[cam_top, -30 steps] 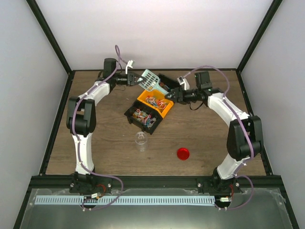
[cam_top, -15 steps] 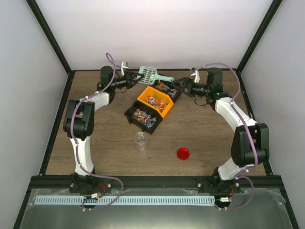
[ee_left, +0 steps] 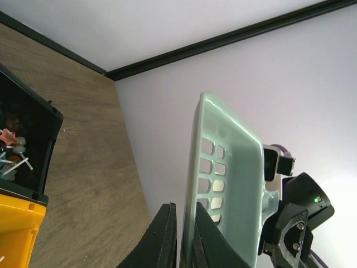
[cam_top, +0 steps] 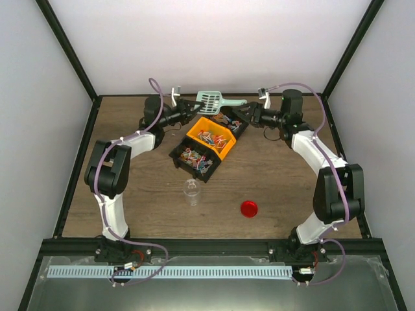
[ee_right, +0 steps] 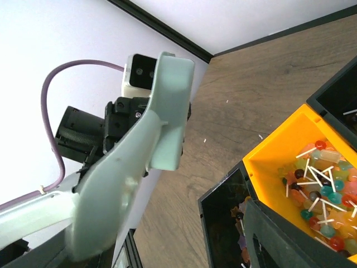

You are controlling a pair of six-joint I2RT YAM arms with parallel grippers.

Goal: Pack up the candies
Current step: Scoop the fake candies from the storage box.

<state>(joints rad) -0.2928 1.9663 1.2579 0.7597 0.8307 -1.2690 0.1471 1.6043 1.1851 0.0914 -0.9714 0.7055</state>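
The candies (cam_top: 209, 137) fill a yellow bin (cam_top: 220, 146) and a black bin (cam_top: 183, 163) at mid-table; in the right wrist view they show as small sweets on sticks (ee_right: 321, 184). A teal slotted scoop (cam_top: 213, 100) hangs level above the back of the bins, its handle pointing right. My left gripper (cam_top: 190, 105) is shut on the edge of the scoop (ee_left: 228, 178), fingers (ee_left: 167, 234) pinching its rim. My right gripper (cam_top: 246, 115) stands open at the handle's end. The handle (ee_right: 139, 151) lies by its left side, well apart from the right finger (ee_right: 290, 240).
Another black bin (cam_top: 233, 123) sits behind the yellow one. A small clear jar (cam_top: 190, 192) stands upright in front of the bins. A red round lid (cam_top: 249, 208) lies to the jar's right. The back wall is close behind both grippers.
The scoop has swung from a tilt over the bins to level and shifted right with my left gripper. My right gripper has drawn back and right, and its jaws have widened.
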